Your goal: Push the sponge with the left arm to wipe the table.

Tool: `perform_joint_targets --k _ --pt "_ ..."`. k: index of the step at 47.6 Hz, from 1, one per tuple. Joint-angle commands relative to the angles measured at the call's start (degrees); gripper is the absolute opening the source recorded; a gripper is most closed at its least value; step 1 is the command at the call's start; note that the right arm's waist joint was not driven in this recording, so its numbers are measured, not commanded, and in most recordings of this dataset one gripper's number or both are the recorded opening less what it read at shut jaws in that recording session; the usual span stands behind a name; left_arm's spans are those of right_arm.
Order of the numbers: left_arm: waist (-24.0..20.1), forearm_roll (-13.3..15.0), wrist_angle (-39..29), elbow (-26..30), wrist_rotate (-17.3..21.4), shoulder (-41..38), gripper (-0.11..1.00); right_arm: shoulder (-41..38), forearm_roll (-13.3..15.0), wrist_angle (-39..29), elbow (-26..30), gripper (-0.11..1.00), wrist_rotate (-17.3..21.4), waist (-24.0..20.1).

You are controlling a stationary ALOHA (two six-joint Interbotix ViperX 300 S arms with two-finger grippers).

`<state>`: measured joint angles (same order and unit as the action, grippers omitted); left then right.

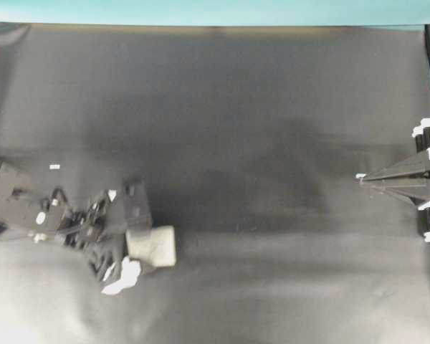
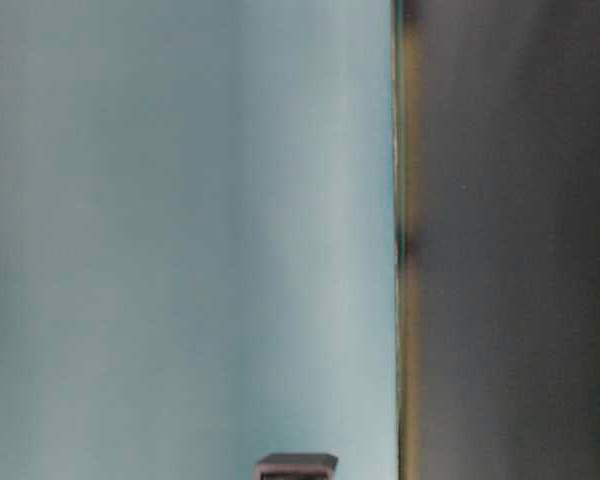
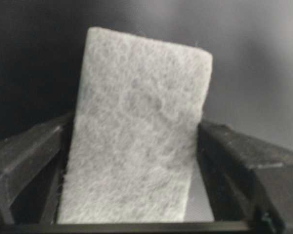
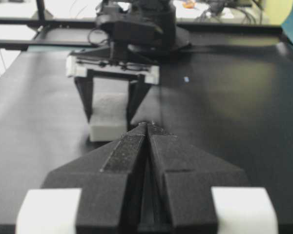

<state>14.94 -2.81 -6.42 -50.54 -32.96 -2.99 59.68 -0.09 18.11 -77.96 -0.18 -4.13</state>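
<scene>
The left arm's fingers (image 3: 29, 156) press against both sides of the sponge (image 3: 136, 136), holding the white block between them. It rests on the black counter (image 1: 258, 107), toward the left side in the overhead view, with the left arm (image 1: 64, 218) reaching in from that edge. Well apart at the far right, the right arm's fingers (image 4: 147, 129) are pressed together, holding nothing, tips pointing toward the sponge.
</scene>
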Motion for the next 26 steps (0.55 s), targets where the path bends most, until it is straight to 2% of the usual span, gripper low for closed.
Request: perform_joint_targets --k 1,14,26 --pt "6.7 0.4 -2.4 -1.7 -0.5 -1.2 0.85 -0.3 0.0 0.5 0.3 -0.01 -0.4 0.0" --pt "15.3 0.4 -2.5 -1.5 -0.2 -1.1 0.85 -0.2 0.0 0.5 0.3 -0.01 -0.4 0.0" --pt "20.2 0.4 -2.7 -1.1 0.0 -1.1 0.85 -0.1 -0.1 0.6 0.3 -0.01 -0.1 0.0"
